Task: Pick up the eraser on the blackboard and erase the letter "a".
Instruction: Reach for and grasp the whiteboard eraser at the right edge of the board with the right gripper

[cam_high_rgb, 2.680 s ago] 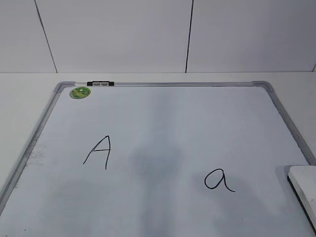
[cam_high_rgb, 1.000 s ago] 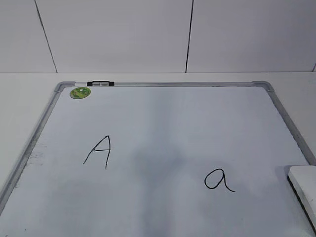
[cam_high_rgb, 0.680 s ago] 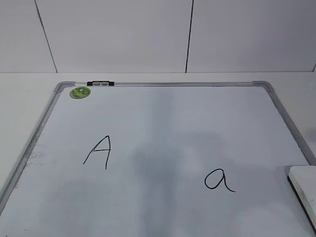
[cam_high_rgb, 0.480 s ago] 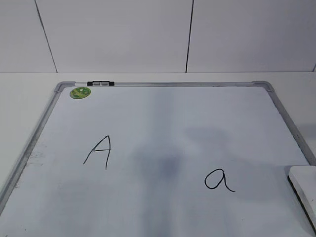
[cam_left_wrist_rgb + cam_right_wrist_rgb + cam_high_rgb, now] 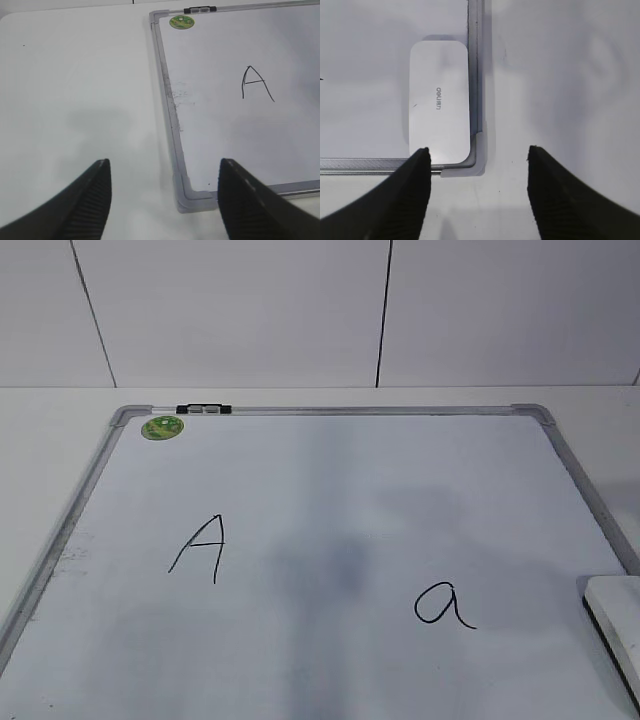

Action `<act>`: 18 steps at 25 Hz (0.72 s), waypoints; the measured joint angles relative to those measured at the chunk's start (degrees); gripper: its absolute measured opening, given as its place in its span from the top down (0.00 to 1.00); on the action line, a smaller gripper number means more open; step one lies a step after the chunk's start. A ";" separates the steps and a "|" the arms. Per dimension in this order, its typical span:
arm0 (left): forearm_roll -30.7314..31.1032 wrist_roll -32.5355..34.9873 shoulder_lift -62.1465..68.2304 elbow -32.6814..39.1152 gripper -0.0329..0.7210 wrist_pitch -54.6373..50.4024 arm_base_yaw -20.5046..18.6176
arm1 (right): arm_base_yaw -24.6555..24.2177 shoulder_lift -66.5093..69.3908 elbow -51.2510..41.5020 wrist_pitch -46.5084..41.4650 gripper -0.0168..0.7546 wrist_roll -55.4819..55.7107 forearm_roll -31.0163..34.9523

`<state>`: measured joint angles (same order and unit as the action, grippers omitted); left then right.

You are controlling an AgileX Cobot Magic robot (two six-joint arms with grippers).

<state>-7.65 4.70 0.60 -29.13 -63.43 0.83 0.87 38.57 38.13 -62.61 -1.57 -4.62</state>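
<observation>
The blackboard [image 5: 330,500] is a white dry-erase board with a grey frame, lying flat on the table. The letter "a" [image 5: 444,604] is at its near right; a capital "A" [image 5: 198,547] is to the left. The eraser [image 5: 618,615] lies at the board's near right corner, partly cut off. In the right wrist view the eraser [image 5: 439,115] lies in the board's corner, ahead and left of my open right gripper [image 5: 477,165], which hangs above the table beyond the frame. My open left gripper [image 5: 162,172] hangs over the board's near left corner [image 5: 192,197]. Neither gripper shows in the exterior view.
A round green magnet [image 5: 162,427] sits at the board's far left corner, next to a black clip [image 5: 203,409] on the frame. The white table [image 5: 75,90] extends left of the board. A white panelled wall [image 5: 320,310] stands behind.
The board, letters and eraser have not moved. A faint shadow has spread across the right part of the board, toward the eraser.
</observation>
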 joint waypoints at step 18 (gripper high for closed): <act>0.00 0.00 0.00 0.00 0.30 0.00 0.00 | 0.00 19.81 0.08 7.92 0.15 -2.84 5.20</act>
<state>-7.65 4.70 0.60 -29.13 -63.43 0.83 0.87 58.39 38.21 -54.69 -4.41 0.58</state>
